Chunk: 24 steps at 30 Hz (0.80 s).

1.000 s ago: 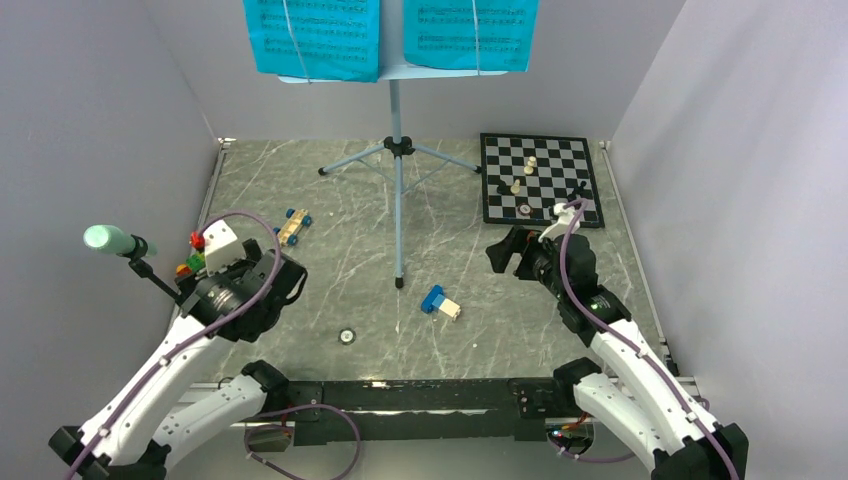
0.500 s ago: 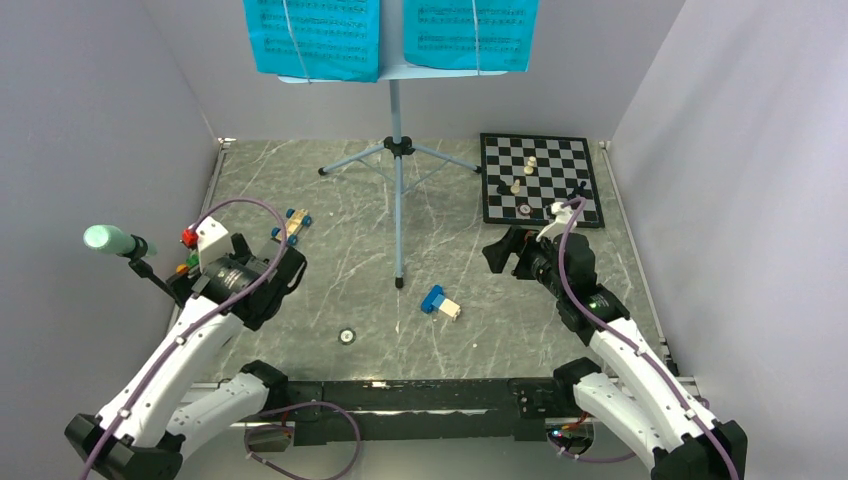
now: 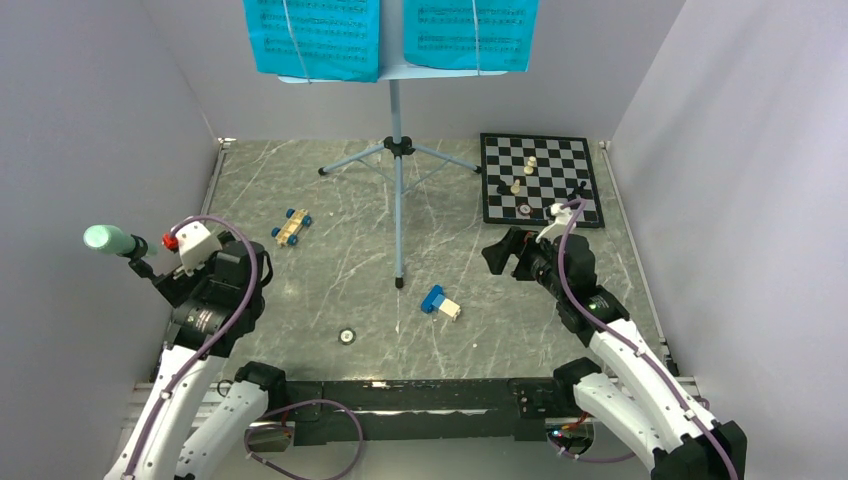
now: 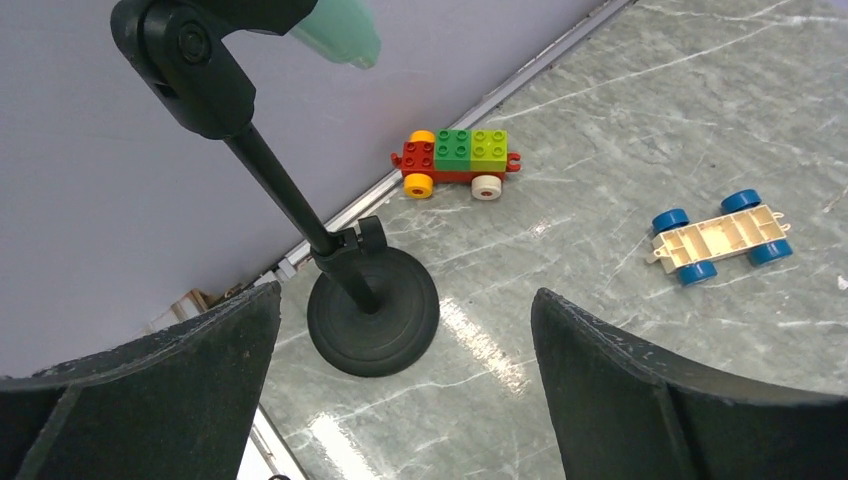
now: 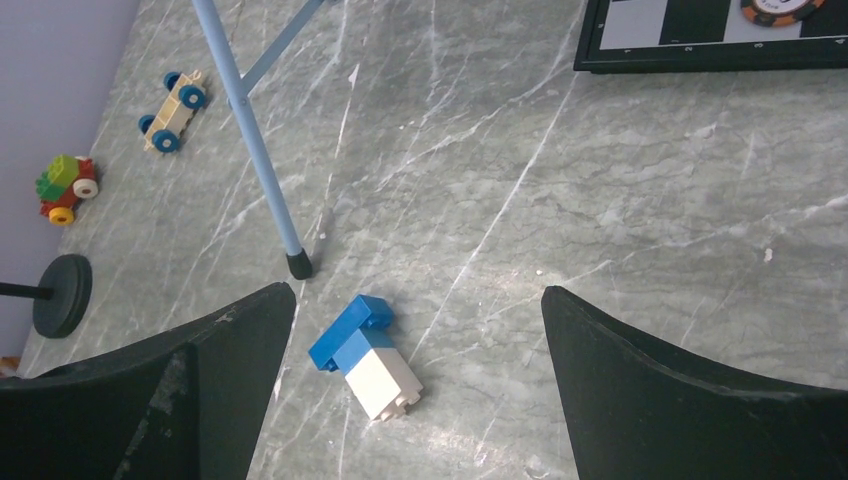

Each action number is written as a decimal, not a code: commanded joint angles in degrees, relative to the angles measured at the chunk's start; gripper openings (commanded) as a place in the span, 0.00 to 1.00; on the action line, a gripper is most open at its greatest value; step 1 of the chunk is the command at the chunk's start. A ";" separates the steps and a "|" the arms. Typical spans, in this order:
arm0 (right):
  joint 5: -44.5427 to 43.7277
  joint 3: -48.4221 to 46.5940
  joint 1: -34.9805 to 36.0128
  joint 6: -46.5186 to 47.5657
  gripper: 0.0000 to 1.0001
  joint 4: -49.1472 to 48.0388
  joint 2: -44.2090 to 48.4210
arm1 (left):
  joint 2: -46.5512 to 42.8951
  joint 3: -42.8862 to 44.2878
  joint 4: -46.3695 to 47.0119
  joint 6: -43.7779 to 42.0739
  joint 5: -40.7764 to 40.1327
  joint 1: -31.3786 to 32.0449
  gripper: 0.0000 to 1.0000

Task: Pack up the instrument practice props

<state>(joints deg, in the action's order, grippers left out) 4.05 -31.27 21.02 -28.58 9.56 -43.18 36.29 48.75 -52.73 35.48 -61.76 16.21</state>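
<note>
- Over at the near-left corner, my left pincer (image 4: 405, 298) has edged a little closer to the side wall in the last second. Its jaws were already wide, eased out the last little bit, and now gape fully with nothing in them.
- My wrist is turned to face the black mic stand (image 4: 372, 322). Its round base sits just ahead, framed between my two fingers, close to the wall. I am not touching it.
- From that base the pole leans up and left to the clip that carries the mint-green microphone (image 4: 340, 30).
- Beyond the base lie a red-and-green brick car (image 4: 457, 160) and a blue-wheeled chassis (image 4: 718, 235); neither is mine to pack.
- My right pincer (image 5: 418, 292) has not budged. Its jaws are wide and empty, hanging to the right of the blue-and-white block (image 5: 365, 355) near the front foot of the music stand (image 3: 398, 200).
- No task prop has shifted. The music stand is at the back centre on its three legs, with the two sheet-music pages (image 3: 312, 35) on its desk, and the microphone remains clipped by the left wall.
- I read the small move as lining up on the mic stand or its microphone as the first thing to take.
- Nothing is packed yet, and I can see no box or bag in any view to receive the props.
</note>
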 commanded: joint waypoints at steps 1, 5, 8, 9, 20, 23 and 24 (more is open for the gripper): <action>1.89 -0.09 0.21 -0.51 1.00 -3.28 -0.93 | -0.15 1.78 -0.25 -2.33 -1.54 -0.43 0.99; 2.35 -0.07 0.25 -0.60 1.00 -3.66 -1.33 | 1.26 2.07 0.88 -4.04 -1.80 -1.90 0.99; 2.35 0.13 0.25 -0.65 1.00 -3.60 -0.92 | 2.98 2.27 2.13 -5.88 -1.48 -4.11 0.99; 2.36 0.08 0.23 -0.68 1.00 -3.63 -0.75 | 3.40 2.15 2.82 -6.56 -1.32 -4.97 0.99; 3.78 0.39 0.25 -1.11 1.00 -4.13 -0.46 | 4.01 0.59 9.76 -11.84 2.58 -15.44 0.99; 4.27 0.41 0.25 -1.22 1.00 -4.16 -0.56 | 4.32 -0.14 13.19 -13.49 4.92 -18.93 0.99; 4.37 0.45 0.25 -1.28 1.00 -4.20 -0.51 | 4.80 -0.27 14.02 -13.82 5.32 -19.27 0.98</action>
<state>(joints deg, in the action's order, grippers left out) 6.85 -31.14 21.02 -29.10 8.82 -44.23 40.97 48.77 -45.36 25.56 -59.18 -0.34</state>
